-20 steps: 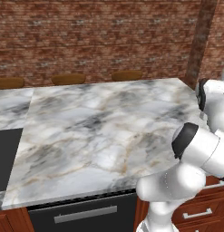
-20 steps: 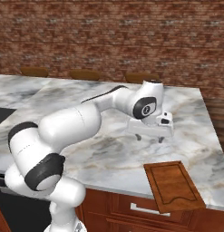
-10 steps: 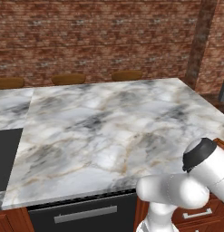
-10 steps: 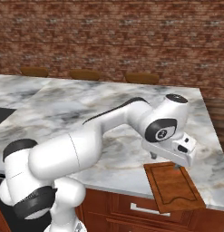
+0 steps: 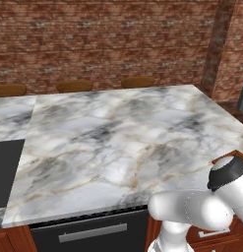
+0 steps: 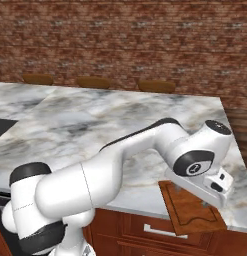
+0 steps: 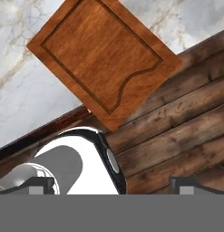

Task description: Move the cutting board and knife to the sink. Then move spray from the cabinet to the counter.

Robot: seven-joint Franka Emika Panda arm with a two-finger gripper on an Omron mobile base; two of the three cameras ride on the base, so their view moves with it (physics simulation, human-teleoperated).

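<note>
Pincer (image 7: 112, 186): your jaws stand wide, holding nothing, above the flat rectangular reddish-brown wooden cutting board (image 7: 104, 60), darker groove inside its rim, overhanging the white-and-grey marble surface (image 7: 27, 95) edge.

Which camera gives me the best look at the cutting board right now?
The hand view: most of the cutting board shows, overhanging the counter edge. In the right base view the gripper covers part of the board; the left base view catches just a corner.
</note>
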